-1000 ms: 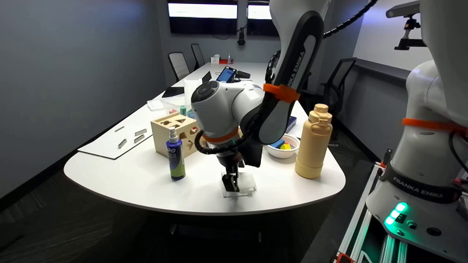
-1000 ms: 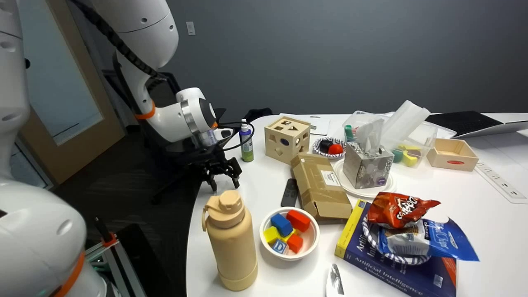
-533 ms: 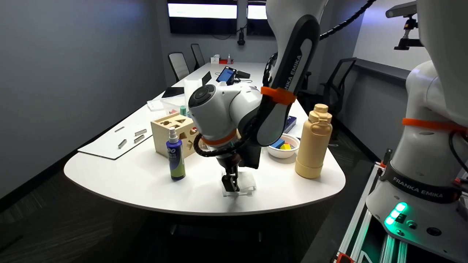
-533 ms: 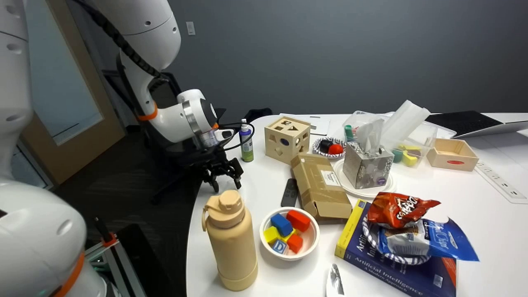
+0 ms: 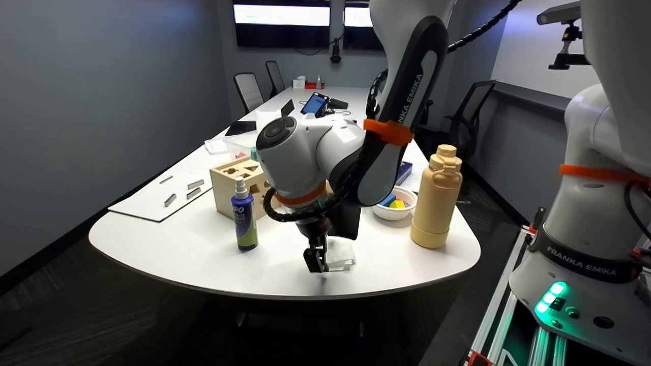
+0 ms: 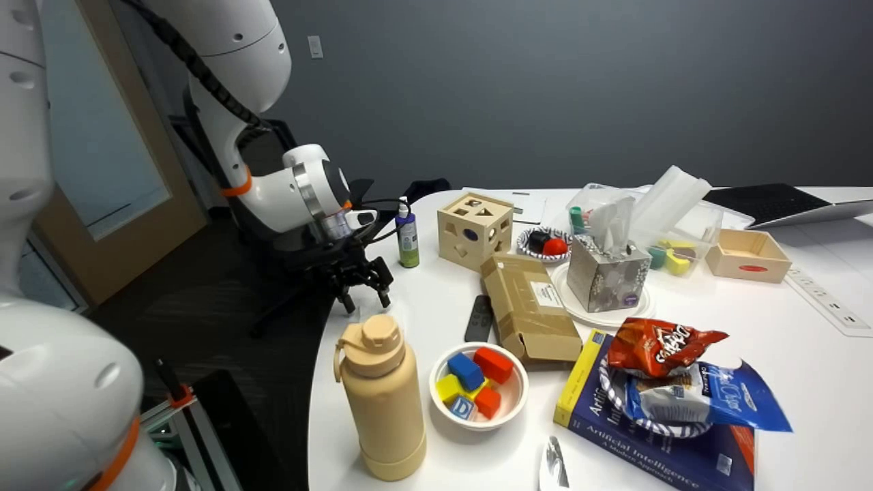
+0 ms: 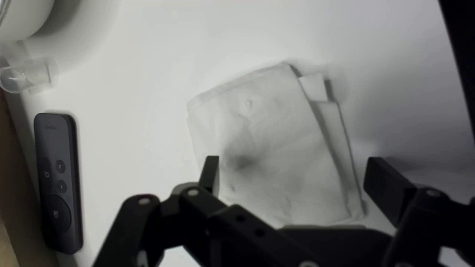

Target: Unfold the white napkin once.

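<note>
The white napkin [image 7: 274, 148] lies folded on the table in the wrist view, with offset lower layers showing along its right side. It also shows in an exterior view [image 5: 341, 256], partly hidden behind the gripper. In the other exterior picture I cannot clearly make it out. My gripper [image 7: 293, 167] is open and empty in the wrist view. Its left finger overlaps the napkin's left part, and its right finger is just past the right edge. The gripper also shows low over the table in both exterior views [image 5: 316, 262] [image 6: 367, 301]. Whether the fingertips touch the table cannot be told.
A tan bottle [image 6: 383, 402], a white bowl of blocks [image 6: 508, 402] and a spray bottle [image 5: 245, 218] stand near the arm. A wooden shape box [image 6: 474, 228], a dark remote [image 7: 57, 181] and a brown carton [image 6: 528, 307] lie farther in. The table's edge [image 5: 325, 296] is close to the napkin.
In an exterior view my gripper has shifted slightly left and toward the table's near edge, covering the napkin's left part. The gripper stays open. Other objects have not moved.
</note>
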Available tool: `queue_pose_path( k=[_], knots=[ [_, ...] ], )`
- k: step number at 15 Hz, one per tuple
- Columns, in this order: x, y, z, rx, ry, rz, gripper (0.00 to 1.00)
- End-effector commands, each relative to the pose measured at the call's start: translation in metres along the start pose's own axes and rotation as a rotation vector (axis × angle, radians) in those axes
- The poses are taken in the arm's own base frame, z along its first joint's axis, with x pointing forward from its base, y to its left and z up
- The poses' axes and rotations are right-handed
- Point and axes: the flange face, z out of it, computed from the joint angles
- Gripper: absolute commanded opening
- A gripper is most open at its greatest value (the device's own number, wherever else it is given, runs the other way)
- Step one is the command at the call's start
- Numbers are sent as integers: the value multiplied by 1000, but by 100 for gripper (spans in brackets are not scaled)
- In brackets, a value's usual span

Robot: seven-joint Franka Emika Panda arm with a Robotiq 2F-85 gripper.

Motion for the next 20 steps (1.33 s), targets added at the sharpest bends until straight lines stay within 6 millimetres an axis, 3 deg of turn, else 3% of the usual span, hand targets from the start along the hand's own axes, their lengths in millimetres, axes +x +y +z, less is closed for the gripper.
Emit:
queue_pose_path(
  k=[1, 20],
  knots=[
    [-2, -9, -5, -26, -2, 12, 100],
    [3, 1, 15, -194, -49, 25, 100]
  ],
)
